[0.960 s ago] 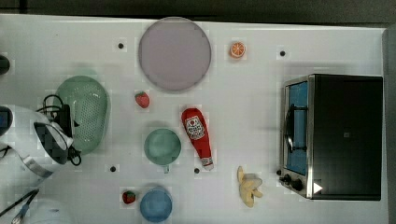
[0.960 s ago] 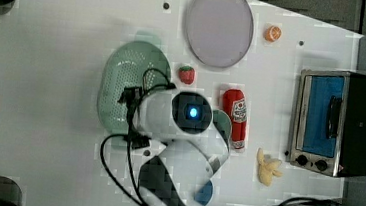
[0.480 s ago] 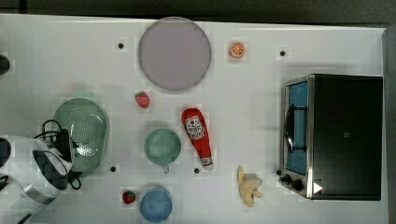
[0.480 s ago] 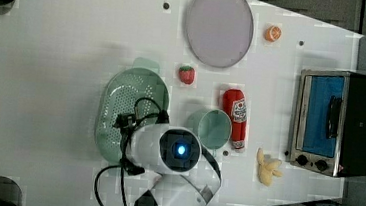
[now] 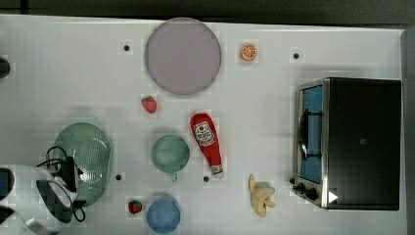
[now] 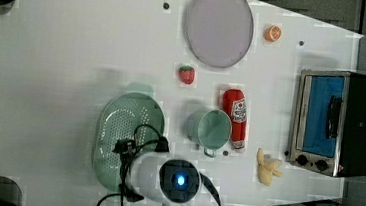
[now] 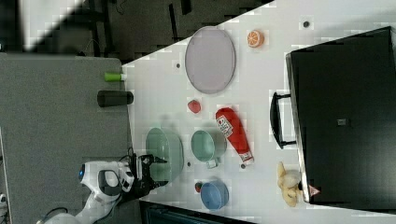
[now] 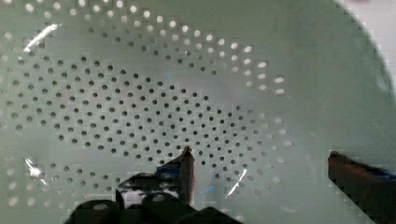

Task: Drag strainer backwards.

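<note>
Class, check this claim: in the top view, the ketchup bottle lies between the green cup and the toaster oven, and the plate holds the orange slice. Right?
Not quite. The top view shows the plate bare; the orange slice lies on the table beside it. The ketchup bottle does lie between the green cup and the toaster oven.

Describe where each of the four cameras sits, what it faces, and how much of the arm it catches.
Top view: overhead, facing straight down on the white table; the arm enters at the top view's lower left, over the strainer.
Left view: overhead too, shifted; the arm's wrist covers the strainer's near end.
Right view: high, oblique; the arm reaches in from the table edge, claw at the strainer.
Wrist view: on the arm, looking into the holed basin; a claw finger shows.
Shared: the toaster oven and lilac plate.
</note>
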`<act>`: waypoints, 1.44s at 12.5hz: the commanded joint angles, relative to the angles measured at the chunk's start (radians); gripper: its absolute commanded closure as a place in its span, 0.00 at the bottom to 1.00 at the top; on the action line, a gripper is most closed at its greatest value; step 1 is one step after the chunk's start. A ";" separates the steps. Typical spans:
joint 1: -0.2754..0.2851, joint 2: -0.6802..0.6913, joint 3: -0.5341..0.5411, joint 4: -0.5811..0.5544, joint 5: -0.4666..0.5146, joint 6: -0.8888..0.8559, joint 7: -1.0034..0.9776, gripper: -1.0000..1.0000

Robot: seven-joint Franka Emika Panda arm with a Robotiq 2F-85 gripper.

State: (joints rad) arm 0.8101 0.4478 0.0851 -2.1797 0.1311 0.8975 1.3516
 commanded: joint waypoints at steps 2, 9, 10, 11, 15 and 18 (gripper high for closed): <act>0.076 -0.053 -0.003 -0.031 0.062 0.045 0.056 0.00; 0.099 -0.155 -0.024 -0.107 0.061 0.060 0.056 0.00; 0.097 -0.184 -0.060 -0.096 0.059 0.091 0.056 0.00; 0.092 -0.218 -0.110 -0.080 0.059 0.096 0.049 0.00; 0.077 -0.350 -0.350 0.003 0.055 0.015 -0.304 0.00; 0.055 -0.394 -0.549 0.120 0.055 -0.115 -0.664 0.00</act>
State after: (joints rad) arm 0.9297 0.0850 -0.4224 -2.0742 0.1892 0.7891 0.9297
